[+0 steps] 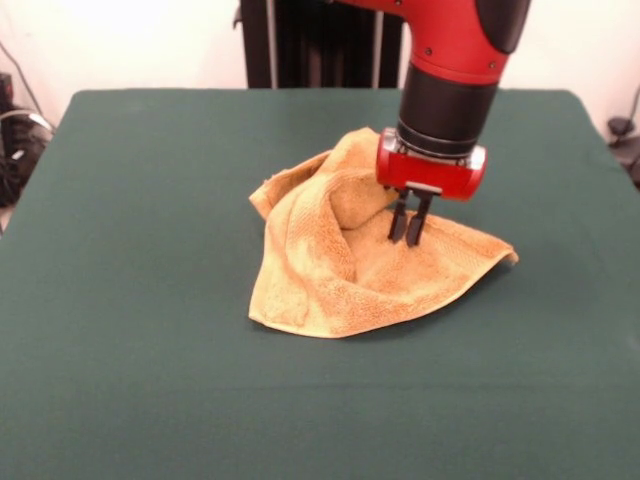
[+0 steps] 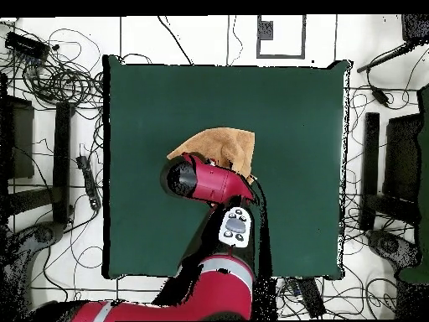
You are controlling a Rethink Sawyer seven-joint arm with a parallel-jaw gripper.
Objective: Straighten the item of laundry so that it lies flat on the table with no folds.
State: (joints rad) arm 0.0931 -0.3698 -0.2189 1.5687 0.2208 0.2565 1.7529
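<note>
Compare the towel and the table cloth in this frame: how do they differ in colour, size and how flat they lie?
The towel is orange-tan; the table cover is dark green. The towel is small and sits near the middle; the table is far larger, with green showing all round it. The towel is crumpled, with raised folds and layers lapping over; the table cover lies smooth and flat. The gripper is down at the towel's folds. Both are cloth surfaces of one plain colour.

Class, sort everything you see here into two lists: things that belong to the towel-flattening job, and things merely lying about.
Belongs to the job:
crumpled orange-tan terry towel
dark green felt-covered table
red and black claw

Lying about:
tangled black cables on the floor
</note>
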